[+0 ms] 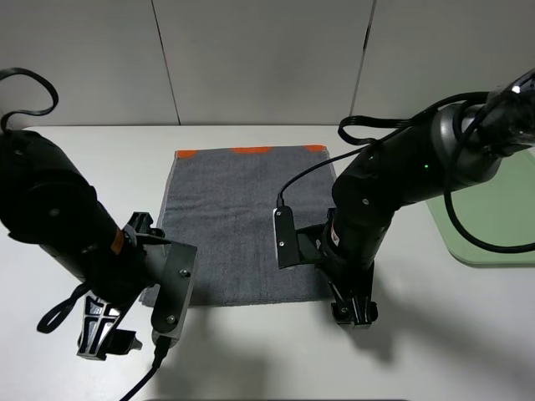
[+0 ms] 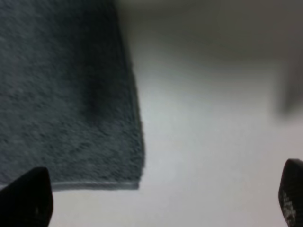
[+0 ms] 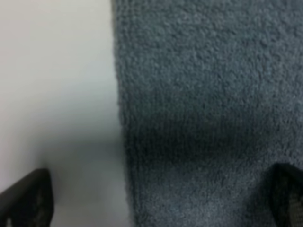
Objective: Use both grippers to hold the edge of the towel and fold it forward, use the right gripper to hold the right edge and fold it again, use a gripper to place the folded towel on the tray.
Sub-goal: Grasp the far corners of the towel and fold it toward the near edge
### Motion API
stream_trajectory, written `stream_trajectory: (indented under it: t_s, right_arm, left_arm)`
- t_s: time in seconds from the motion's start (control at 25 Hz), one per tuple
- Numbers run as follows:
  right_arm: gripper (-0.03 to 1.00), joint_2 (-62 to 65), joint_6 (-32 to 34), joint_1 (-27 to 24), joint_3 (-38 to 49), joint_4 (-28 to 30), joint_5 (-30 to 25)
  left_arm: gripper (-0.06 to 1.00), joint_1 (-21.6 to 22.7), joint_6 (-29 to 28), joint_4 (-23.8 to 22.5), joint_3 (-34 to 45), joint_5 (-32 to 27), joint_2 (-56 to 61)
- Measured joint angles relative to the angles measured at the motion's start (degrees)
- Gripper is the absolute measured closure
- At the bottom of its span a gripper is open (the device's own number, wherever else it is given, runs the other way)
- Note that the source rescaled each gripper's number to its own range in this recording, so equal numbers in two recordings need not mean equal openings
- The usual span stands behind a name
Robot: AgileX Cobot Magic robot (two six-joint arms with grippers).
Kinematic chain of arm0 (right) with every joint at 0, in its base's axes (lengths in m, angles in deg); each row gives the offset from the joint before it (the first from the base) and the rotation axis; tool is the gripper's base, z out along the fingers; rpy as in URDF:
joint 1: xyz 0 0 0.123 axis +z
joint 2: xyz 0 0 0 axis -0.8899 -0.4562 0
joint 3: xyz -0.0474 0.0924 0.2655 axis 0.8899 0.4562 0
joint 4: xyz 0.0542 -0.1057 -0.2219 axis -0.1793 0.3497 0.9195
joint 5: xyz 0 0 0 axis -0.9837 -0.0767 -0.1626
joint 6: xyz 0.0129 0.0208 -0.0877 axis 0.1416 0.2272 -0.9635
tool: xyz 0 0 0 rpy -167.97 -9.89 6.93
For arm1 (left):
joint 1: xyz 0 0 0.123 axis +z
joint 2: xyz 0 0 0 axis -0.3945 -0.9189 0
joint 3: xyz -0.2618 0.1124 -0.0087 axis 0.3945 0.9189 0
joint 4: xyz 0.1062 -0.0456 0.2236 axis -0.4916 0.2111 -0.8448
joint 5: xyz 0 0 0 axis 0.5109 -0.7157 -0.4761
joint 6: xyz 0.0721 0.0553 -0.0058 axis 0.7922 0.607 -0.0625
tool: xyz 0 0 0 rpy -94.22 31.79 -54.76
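The dark grey towel (image 1: 238,225) lies flat on the white table, with orange marks along its far end (image 1: 251,150). Its plain near edge (image 1: 242,301) faces the front. My left gripper (image 1: 104,332) hangs low just off the towel's near-left corner. In the left wrist view it (image 2: 161,203) is open and empty, with that corner (image 2: 135,182) between its fingertips (image 2: 26,201). My right gripper (image 1: 353,311) is low at the near-right corner. In the right wrist view it (image 3: 156,198) is open and straddles a towel edge (image 3: 122,123). The pale green tray (image 1: 493,221) lies at the right.
The white table (image 1: 100,167) ends at a grey panelled wall behind. The right arm's body covers part of the towel's right side. Black cables loop off both arms. Bare table lies between the towel and the tray.
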Motion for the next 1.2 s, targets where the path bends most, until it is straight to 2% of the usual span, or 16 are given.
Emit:
stream_trajectory:
  t_s: [0.2, 0.32, 0.52, 1.2]
  right_arm:
    - [-0.03, -0.06, -0.29, 0.00, -0.12, -0.06, -0.05]
    - [-0.03, -0.06, -0.36, 0.00, -0.12, -0.06, -0.05]
    - [-0.03, -0.06, -0.40, 0.00, -0.12, -0.19, -0.05]
    - [-0.03, -0.12, -0.42, 0.00, -0.12, -2.61, 1.02]
  left_arm:
    - [0.01, 0.97, 0.06, -0.12, 0.00, 2.89, 0.00]
    - [0.05, 2.62, 0.10, -0.19, 0.00, 5.12, 0.00]
    - [0.12, 2.86, 0.10, 0.02, 0.00, 9.14, -1.12]
    - [0.15, 2.86, 0.00, 0.44, -0.33, 9.96, -11.36]
